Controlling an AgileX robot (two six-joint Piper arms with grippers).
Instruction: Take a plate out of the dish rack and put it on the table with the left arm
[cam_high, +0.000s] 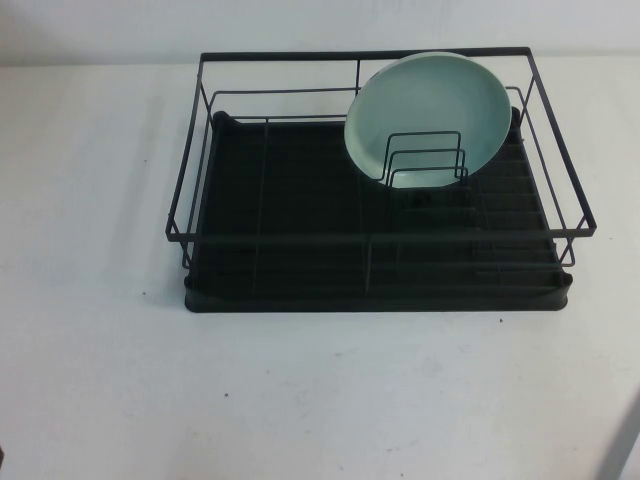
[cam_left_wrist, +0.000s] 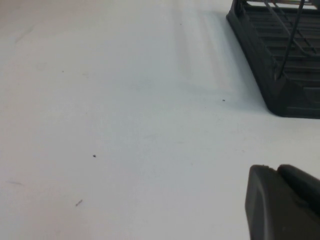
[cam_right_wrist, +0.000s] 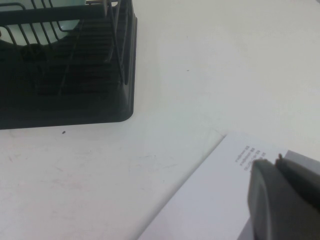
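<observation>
The round pale mint-green plate (cam_high: 428, 112) stands upper right in the black wire dish rack (cam_high: 377, 250). We see the left claw (cam_left_wrist: 282, 202) and right claw (cam_right_wrist: 285, 200) above the white surface (cam_high: 100, 380); both are closed.

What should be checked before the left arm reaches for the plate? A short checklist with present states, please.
1. Plate in rack, leaning on the far side behind the wire dividers: ok.
2. Plate free of either gripper: ok.
3. Left gripper low over the table, apart from the rack's corner: ok.
4. Left gripper open: not yet, it is closed.
5. Right gripper away from the rack, over a printed sheet: ok.
6. Bare table beside the rack for setting the plate down: ok.
</observation>
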